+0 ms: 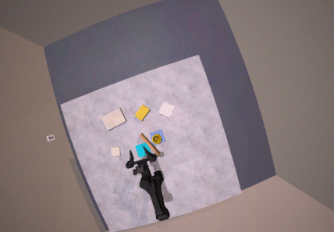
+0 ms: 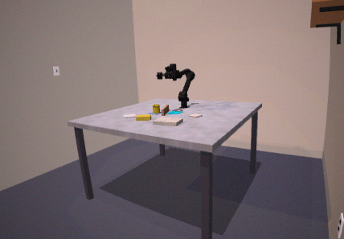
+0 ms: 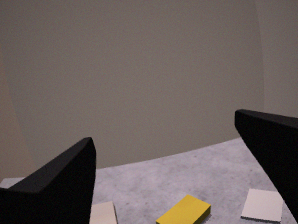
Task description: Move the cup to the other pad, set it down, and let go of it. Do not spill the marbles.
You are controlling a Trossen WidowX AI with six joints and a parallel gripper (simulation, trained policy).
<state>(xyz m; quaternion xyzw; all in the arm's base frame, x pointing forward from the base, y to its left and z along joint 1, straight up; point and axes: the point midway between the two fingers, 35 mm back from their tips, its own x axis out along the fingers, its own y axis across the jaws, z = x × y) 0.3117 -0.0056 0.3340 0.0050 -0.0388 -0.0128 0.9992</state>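
Note:
The yellow cup stands upright on the blue pad. Its inside shows yellow and dark from above; single marbles are too small to make out. The other pad, cyan, lies bare beyond a brown bar. My gripper is open, with nothing between its fingers. It is high above the table near the cyan pad, well above the cup and to its side. The cup and both pads are out of the wrist view.
The brown bar stands between the pads as a low wall. A yellow block, a large beige block, a white square and a small cream square lie around.

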